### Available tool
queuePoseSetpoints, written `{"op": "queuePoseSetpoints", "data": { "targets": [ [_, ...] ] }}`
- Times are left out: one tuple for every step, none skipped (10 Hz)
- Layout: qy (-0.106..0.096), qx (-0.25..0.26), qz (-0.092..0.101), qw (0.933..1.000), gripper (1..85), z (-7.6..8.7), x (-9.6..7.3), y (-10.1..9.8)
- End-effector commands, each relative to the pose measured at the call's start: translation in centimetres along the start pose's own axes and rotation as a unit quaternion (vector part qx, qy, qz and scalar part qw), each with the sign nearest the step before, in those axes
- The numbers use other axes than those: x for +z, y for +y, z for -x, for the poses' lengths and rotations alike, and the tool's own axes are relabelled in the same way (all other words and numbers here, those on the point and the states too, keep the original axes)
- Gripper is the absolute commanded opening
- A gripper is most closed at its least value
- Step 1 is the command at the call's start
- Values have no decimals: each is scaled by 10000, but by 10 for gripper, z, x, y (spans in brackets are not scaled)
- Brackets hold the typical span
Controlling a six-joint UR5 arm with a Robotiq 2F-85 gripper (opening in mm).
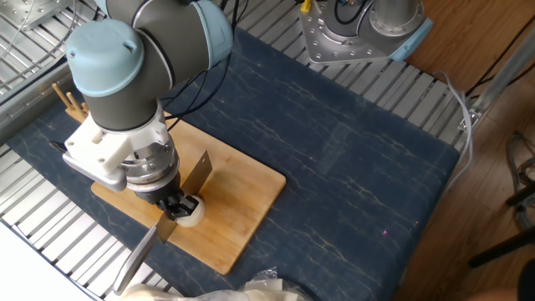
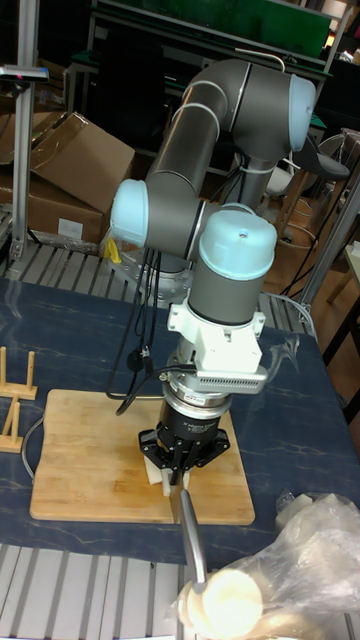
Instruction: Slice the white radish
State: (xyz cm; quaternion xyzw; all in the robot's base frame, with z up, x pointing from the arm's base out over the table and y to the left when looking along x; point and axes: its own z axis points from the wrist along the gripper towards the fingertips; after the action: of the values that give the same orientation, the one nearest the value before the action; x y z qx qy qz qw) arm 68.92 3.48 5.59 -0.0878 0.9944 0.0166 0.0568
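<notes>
White radish (image 1: 191, 212) sits on the wooden board (image 1: 242, 196), knife (image 1: 182, 186) blade pressing in, fingers (image 2: 163, 462) clenched around the knife.

- Fixed view: mounted high, looks steeply down across the dark blue marbled table mat (image 1: 351, 159), most of the mat in shot, mid range.
- Tall fixed view: raised above the table's front edge, faces the arm head-on, closer in.
- Shared: rectangular light wooden cutting board (image 1: 247, 196) (image 2: 85, 460) and grey arm with pale blue joint caps (image 1: 125, 75) (image 2: 235, 250).

Wooden board (image 1: 238, 196) on dark blue mat (image 1: 351, 159), small wooden rack (image 2: 15, 400), crinkled plastic wrap (image 2: 300, 560)
</notes>
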Motion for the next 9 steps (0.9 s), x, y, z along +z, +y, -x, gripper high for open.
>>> {"op": "queuePoseSetpoints", "data": {
  "targets": [
    [110, -71, 46, 9999, 10, -11, -19, -5],
    [155, -2, 54, 9999, 10, -15, -22, -1],
    [188, 27, 44, 9998, 10, -14, -21, 0],
    [199, 48, 22, 9998, 10, -16, -22, 0],
    [205, 42, 31, 9998, 10, -16, -25, 1],
    [227, 12, 43, 9997, 10, -17, -27, -1],
    [262, 13, 65, 9996, 10, -19, -29, 0],
    [292, 52, 69, 9995, 10, -20, -33, 3],
    [327, 122, 89, 9994, 10, -20, -39, 8]
  ]
}}
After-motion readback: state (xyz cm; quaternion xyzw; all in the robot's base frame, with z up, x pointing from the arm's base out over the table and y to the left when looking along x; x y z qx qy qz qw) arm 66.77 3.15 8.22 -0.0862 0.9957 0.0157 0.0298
